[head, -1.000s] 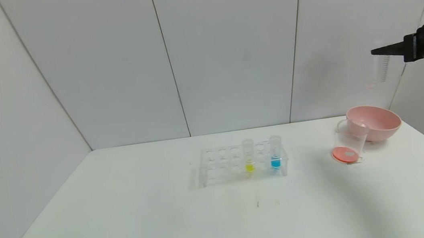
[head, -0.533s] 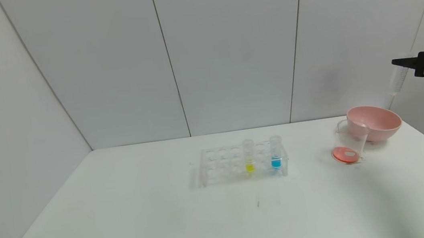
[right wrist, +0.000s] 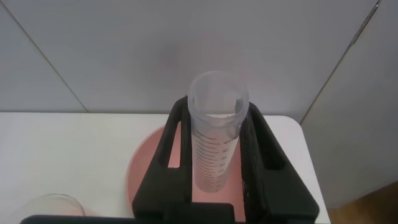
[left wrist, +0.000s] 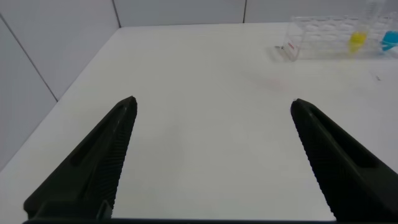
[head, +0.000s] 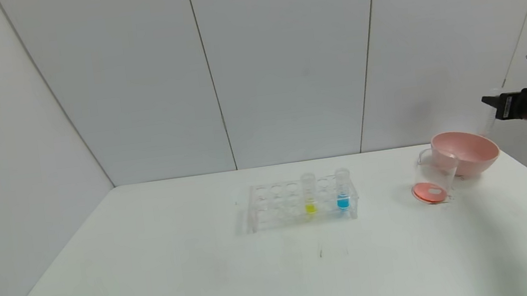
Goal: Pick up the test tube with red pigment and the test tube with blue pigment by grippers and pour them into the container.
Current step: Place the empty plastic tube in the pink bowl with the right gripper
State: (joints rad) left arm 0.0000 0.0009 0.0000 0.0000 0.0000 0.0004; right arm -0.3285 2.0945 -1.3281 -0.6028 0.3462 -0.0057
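My right gripper is shut on a clear graduated test tube and holds it in the air above the pink bowl. No red liquid shows in this tube. The container, a clear beaker with a handle, stands in front of the bowl with orange-red liquid at its base. The test tube with blue pigment stands upright in the clear rack; it also shows in the left wrist view. My left gripper is open and empty, low over the table's left side, out of the head view.
A pink bowl stands at the table's back right, close behind the beaker; it shows under the held tube. A tube with yellow liquid stands in the rack left of the blue one. The table's right edge is just past the bowl.
My right gripper has moved right and down with the tube, from high beside the wall to just above the pink bowl. The rack, beaker and bowl have not moved.
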